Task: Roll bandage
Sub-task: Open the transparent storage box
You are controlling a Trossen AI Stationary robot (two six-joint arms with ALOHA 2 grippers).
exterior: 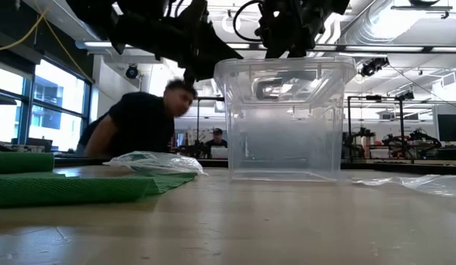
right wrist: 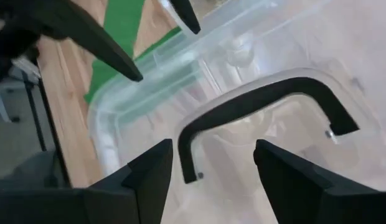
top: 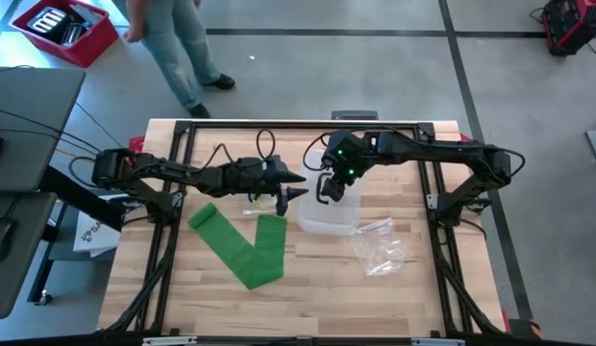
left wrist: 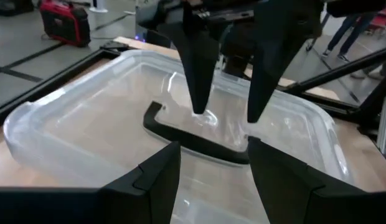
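Clear plastic container sits near the middle of the wooden table, lid on, a dark handle lying across the top. Right gripper hangs over the container's top; in its wrist view the two fingers stand spread wide with the handle in the gap between them, nothing clamped. Left gripper is just beside the container on its left edge, pointing toward the right gripper; its fingers are also spread apart and empty, looking across the lid at the other arm's fingertips, which point down close to the handle. Whether those tips touch the lid cannot be told. Green bandage lies unrolled on the table left of the container, folded into a V shape, apart from both grippers; in the low view it lies flat as a green strip at the left. A crumpled clear plastic bag lies right of and in front of the container; another bit of clear wrap sits beside the bandage. A person in a dark shirt leans behind the table in the low view; legs of a person show beyond the table from above.
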